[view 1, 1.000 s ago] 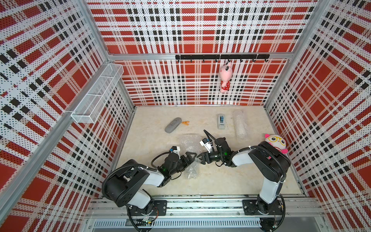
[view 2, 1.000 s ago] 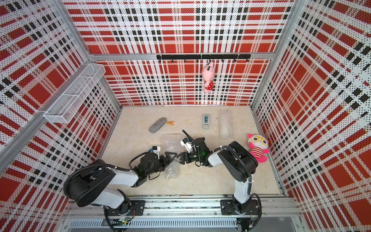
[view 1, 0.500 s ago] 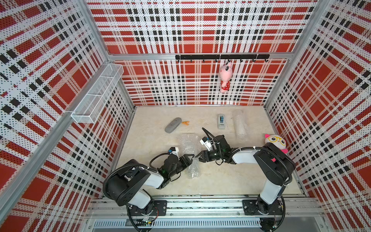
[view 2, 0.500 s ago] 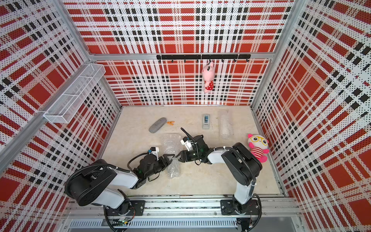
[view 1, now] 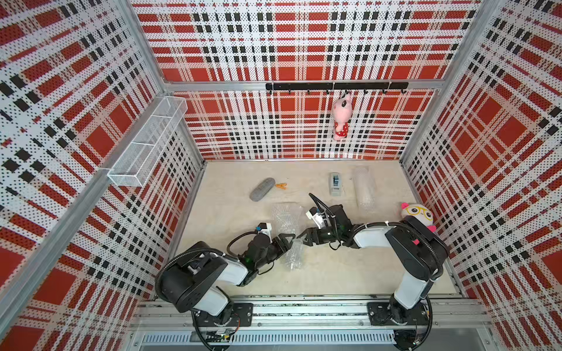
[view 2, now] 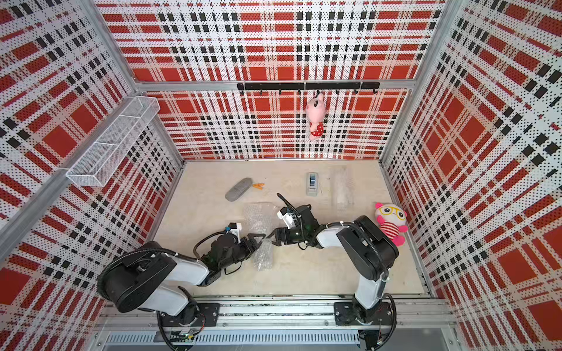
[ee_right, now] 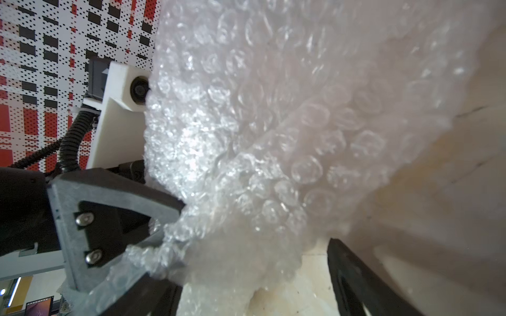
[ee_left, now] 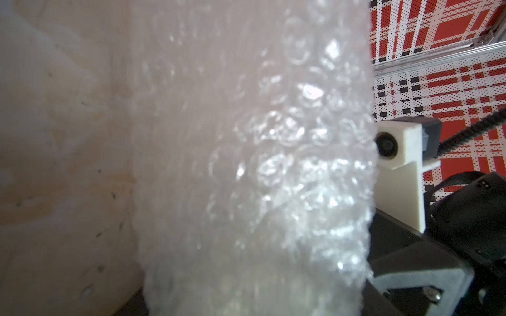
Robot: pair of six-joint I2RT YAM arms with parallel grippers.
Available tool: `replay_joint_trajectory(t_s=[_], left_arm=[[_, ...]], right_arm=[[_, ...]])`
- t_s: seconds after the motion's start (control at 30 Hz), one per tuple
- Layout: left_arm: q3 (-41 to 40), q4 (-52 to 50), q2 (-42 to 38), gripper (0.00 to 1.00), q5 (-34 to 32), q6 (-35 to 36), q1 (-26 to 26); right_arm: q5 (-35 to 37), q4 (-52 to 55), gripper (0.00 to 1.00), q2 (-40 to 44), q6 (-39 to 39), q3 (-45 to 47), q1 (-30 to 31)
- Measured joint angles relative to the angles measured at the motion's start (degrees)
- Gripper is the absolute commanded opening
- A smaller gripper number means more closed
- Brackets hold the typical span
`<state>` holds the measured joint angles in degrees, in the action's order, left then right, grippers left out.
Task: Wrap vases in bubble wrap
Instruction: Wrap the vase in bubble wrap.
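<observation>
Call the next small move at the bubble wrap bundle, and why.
Probably close the right gripper on the bubble wrap in front of it. Its jaws stand apart around a loose fold, with bare table showing between fold and jaw in the right wrist view, so it holds nothing. The left gripper sits at the same bundle; its grip is unclear.

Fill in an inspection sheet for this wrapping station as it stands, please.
Surface: beige table, no spills seen.
Job's things: bubble wrap crumpled at centre, partly bunched between the tools; bubble-wrapped roll at the back right; no bare vase seen.
Clutter: grey oval case, orange clip, tape dispenser, plush toy with glasses.
Grippers: left tool against the bunched wrap, jaws unclear; right tool open around it.
Cables: left wrist cable and right wrist cable loop freely, no snag seen.
Surroundings: plaid perforated walls, mesh basket, hook rail holding a pink plush.
</observation>
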<state>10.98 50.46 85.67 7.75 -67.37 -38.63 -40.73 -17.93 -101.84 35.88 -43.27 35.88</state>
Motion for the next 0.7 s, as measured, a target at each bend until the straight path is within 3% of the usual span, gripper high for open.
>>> replay_joint_trajectory(t_s=[0.03,0.4,0.7], left_arm=[[0.0,-0.04,-0.15,0.99,0.13,-0.07,0.0],[-0.72,-4.48,-8.5,0.98,6.36,-0.92,2.56],[-0.72,-5.97,-10.91,0.98,8.72,-1.6,1.7]], right_arm=[[-0.15,-0.22,0.84,0.0,0.13,0.04,0.0],[-0.63,-8.26,0.81,-1.07,1.7,-0.17,-0.02],[-0.79,-11.56,0.8,-2.29,2.71,-1.6,0.0]])
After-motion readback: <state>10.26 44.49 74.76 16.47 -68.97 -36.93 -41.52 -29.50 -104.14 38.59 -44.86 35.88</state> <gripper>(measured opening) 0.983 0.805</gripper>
